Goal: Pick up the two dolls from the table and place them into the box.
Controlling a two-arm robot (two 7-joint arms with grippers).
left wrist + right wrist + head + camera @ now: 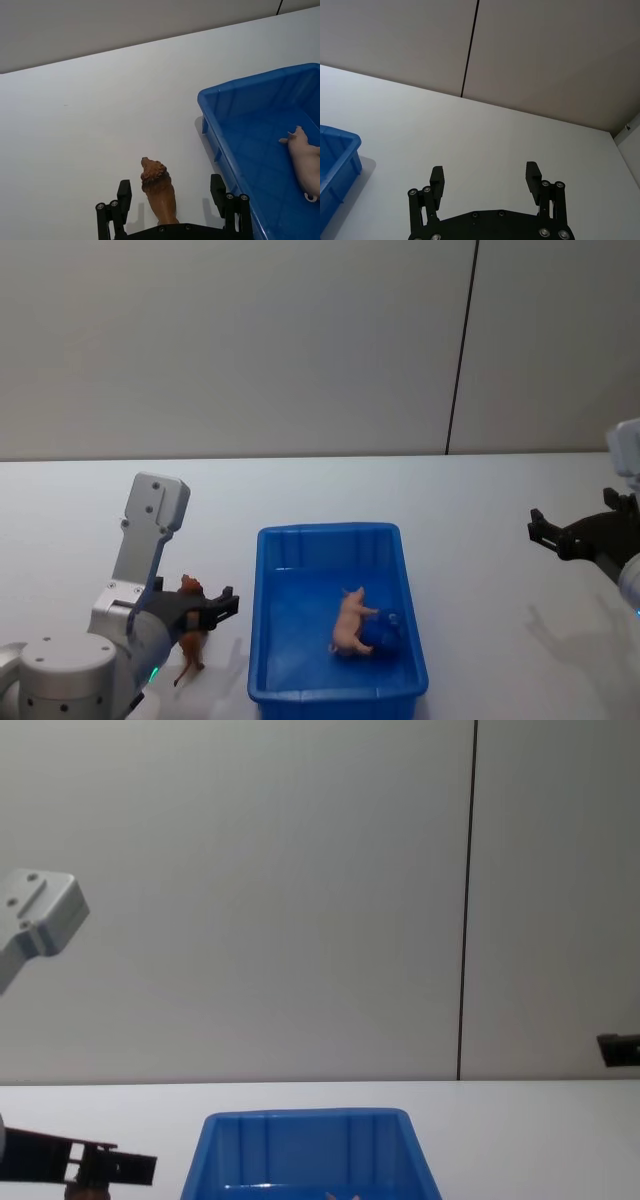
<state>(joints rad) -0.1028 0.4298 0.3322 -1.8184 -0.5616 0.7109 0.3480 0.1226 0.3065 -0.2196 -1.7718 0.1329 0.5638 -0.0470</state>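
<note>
Head view gives you the left tool [207,608] low at 9 o'clock from the box [330,532], down by the white surface [480,500], with the brown doll [190,645] right at its tip. Left wrist view settles its state for you: the left tool [170,185] is spread wide, one finger on each side of the brown doll [156,176], and bare surface [100,100] shows in the gap on both sides, so the fingers stand off it. That doll's head points away from the wrist, and it sits near the outer wall of the box [210,99] without touching it. You can see the pink doll [350,625] already inside the box, on the floor near the middle, a little toward 4 o'clock. Your right tool [542,530] hovers at 3 o'clock from the box, well apart from it, and the right wrist view shows the right tool [485,171] with its fingers apart over bare surface
</note>
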